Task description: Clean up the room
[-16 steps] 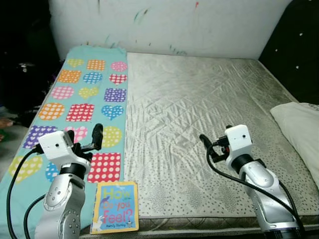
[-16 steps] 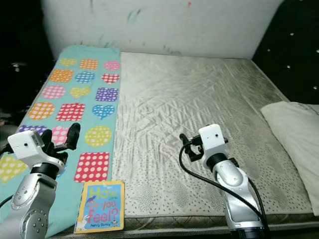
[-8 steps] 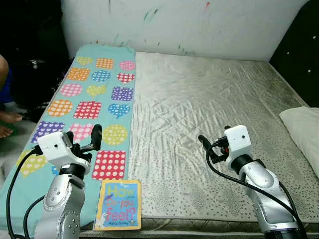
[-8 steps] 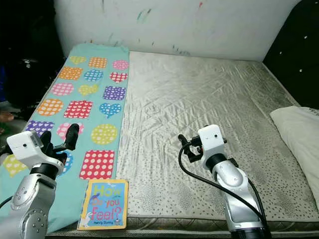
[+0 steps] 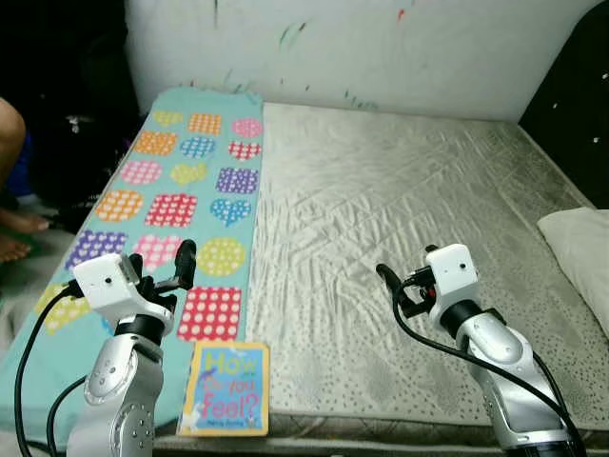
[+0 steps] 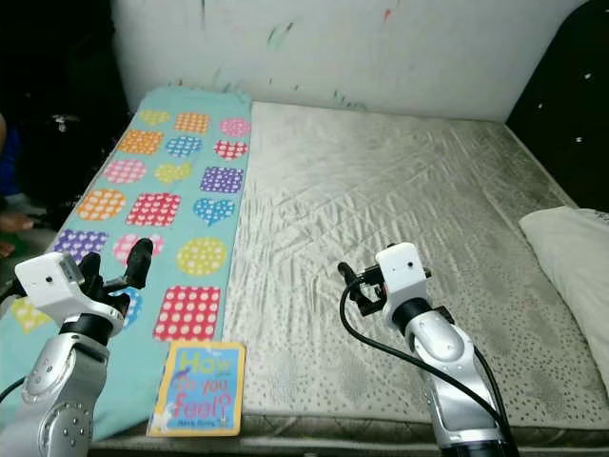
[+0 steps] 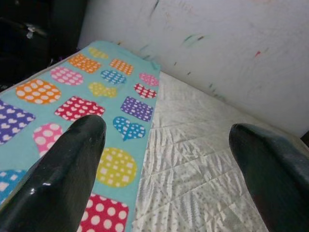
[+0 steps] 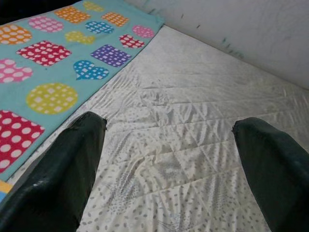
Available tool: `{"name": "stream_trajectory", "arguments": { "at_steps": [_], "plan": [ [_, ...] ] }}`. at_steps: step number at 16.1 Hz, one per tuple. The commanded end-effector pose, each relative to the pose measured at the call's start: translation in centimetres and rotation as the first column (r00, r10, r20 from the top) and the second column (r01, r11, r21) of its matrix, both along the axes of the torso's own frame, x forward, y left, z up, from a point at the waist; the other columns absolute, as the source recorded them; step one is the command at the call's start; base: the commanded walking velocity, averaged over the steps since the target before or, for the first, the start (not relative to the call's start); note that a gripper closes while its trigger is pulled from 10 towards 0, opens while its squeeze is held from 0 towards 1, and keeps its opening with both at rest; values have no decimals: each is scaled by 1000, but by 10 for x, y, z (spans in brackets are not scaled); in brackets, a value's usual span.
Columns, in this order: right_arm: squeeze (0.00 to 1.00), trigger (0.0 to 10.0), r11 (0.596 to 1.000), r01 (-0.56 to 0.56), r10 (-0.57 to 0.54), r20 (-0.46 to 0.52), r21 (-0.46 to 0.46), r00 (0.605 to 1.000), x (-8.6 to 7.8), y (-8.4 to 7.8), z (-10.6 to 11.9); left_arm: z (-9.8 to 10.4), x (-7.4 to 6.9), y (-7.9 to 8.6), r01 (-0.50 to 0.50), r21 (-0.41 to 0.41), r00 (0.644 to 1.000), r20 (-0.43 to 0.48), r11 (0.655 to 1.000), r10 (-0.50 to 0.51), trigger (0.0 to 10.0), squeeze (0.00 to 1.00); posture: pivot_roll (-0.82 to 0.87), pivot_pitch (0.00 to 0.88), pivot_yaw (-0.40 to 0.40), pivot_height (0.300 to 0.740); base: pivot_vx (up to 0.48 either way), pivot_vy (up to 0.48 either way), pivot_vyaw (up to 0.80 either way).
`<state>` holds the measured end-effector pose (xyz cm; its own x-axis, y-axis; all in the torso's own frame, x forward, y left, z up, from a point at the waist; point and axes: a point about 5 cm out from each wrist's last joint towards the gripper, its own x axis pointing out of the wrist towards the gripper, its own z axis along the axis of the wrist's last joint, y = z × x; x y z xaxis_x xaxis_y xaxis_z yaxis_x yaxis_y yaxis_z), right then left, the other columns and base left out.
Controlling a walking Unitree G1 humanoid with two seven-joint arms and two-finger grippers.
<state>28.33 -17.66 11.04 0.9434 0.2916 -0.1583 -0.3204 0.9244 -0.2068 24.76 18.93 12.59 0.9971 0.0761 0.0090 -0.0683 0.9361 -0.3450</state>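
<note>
A children's book (image 5: 225, 388) with a yellow and blue cover lies flat at the bed's front edge, on the end of a teal blanket (image 5: 190, 181) printed with dotted hearts and squares. My left gripper (image 5: 174, 270) hovers open just above and behind the book, over the blanket. In the left wrist view its fingers (image 7: 63, 179) stand wide apart with nothing between them. My right gripper (image 5: 392, 284) hangs open over the bare silver mattress (image 5: 400, 190), well right of the book. The right wrist view shows its fingers (image 8: 72, 169) spread and empty.
A white pillow (image 5: 582, 249) lies at the bed's right edge. A white wall with paint marks (image 5: 362, 48) runs behind the bed. A person's leg and foot (image 5: 11, 219) are on the floor left of the bed, beside dark clutter.
The camera has shifted, so the bed sits lower and further right in the picture and a person's leg has come into view at the left. Both arms keep the same pose.
</note>
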Motion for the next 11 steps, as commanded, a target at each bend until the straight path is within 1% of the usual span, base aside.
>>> {"name": "stream_trajectory", "arguments": {
  "at_steps": [1,6,11],
  "plan": [
    [0,10000,1000,-8,8,7,-6,1000,0,-1,4,0,-1,-1,2,0,1000,-8,1000,-2,10000,0,-86,54,-73,679,0,0,0],
    [0,10000,1000,-16,16,11,-5,1000,-1,0,5,0,0,0,-9,-3,1000,-5,1000,9,10000,0,-88,59,-73,610,0,0,0],
    [0,10000,1000,-17,18,12,-5,1000,0,-1,5,1,-1,1,-24,-2,1000,-3,1000,24,10000,0,-91,62,-77,610,0,0,0]
  ]
}}
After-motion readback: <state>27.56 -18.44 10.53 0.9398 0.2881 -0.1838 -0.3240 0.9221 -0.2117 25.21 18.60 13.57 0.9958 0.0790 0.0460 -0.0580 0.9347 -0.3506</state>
